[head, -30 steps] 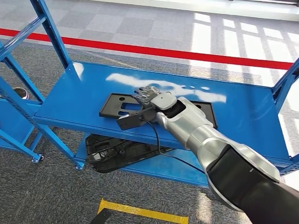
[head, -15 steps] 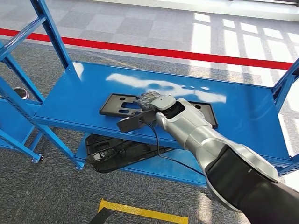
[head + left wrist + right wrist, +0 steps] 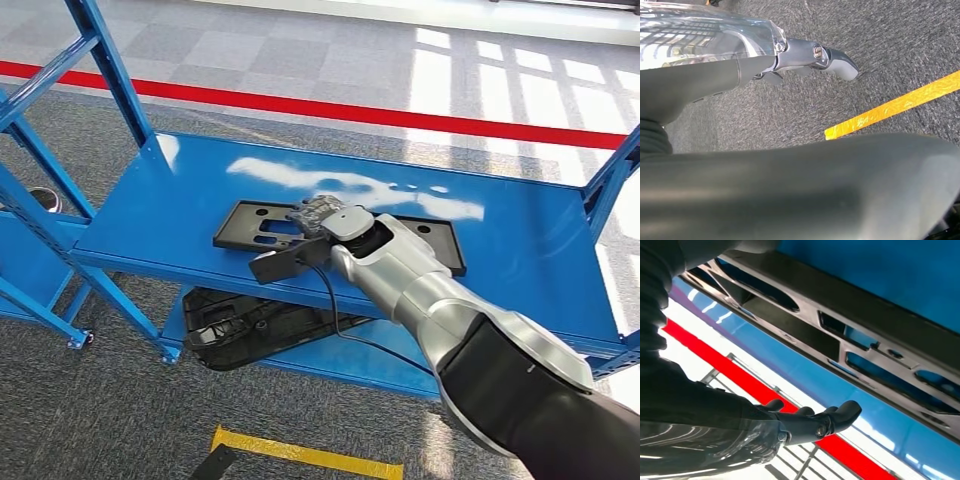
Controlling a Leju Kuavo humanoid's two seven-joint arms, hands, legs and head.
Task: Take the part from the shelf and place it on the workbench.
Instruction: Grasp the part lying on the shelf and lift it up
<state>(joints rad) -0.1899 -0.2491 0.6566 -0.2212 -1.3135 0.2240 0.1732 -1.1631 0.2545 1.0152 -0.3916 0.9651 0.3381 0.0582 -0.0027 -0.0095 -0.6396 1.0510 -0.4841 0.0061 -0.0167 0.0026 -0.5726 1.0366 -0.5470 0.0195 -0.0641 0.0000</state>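
Right hand (image 3: 323,214) is still at the flat black perforated plastic panel (image 3: 249,224), which lies on the blue metal shelf deck (image 3: 521,245). Its fingers are spread (none curled under the panel), so the grasp is pending.

Your right arm (image 3: 423,285) is glossy silver with a black upper sleeve; a black cable (image 3: 340,320) loops just behind the dark-fingered right hand (image 3: 321,215).
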